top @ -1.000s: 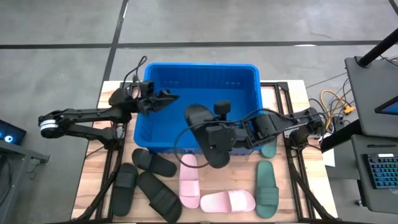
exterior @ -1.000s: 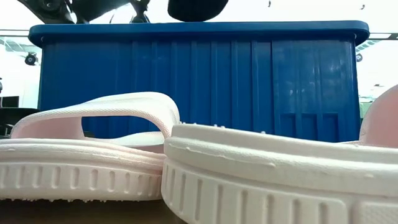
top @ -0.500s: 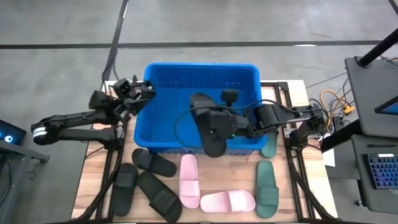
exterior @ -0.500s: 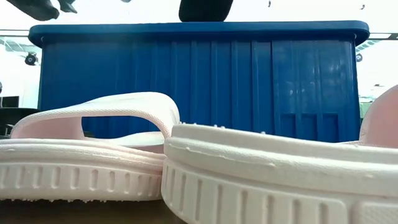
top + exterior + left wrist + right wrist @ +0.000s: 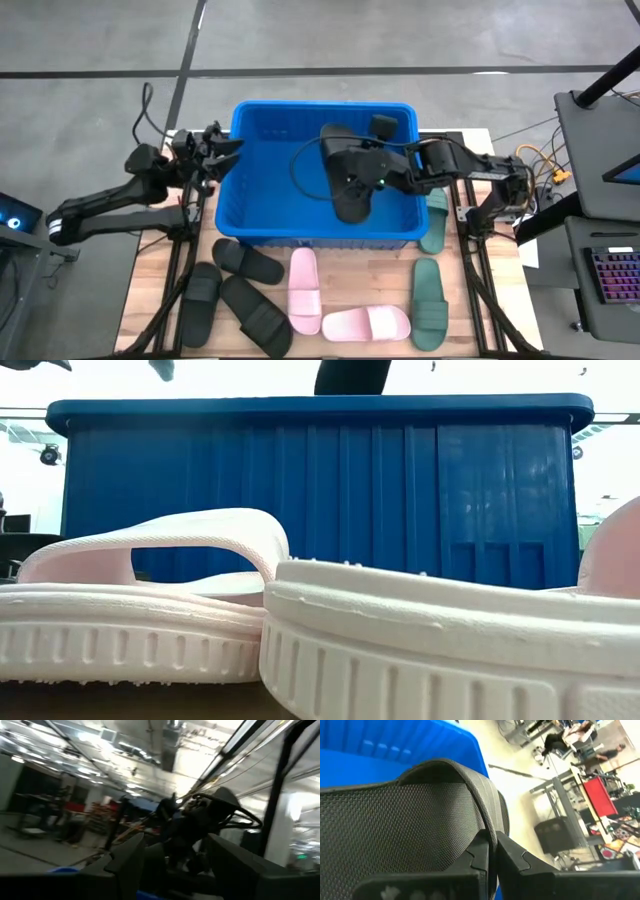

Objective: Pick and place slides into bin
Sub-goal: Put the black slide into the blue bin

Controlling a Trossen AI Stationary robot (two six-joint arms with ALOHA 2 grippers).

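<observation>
We see our left hand spread and holding nothing, just outside the blue bin's left rim. Our right hand pinches 1 black slide by its strap, hanging above the bin's interior. 7 slides lie on the counter.

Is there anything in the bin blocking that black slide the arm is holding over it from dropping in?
Nothing visible does. The right gripper, jaws shut on the black slide, holds it above the open bin, whose floor shows bare blue beneath it.
</observation>
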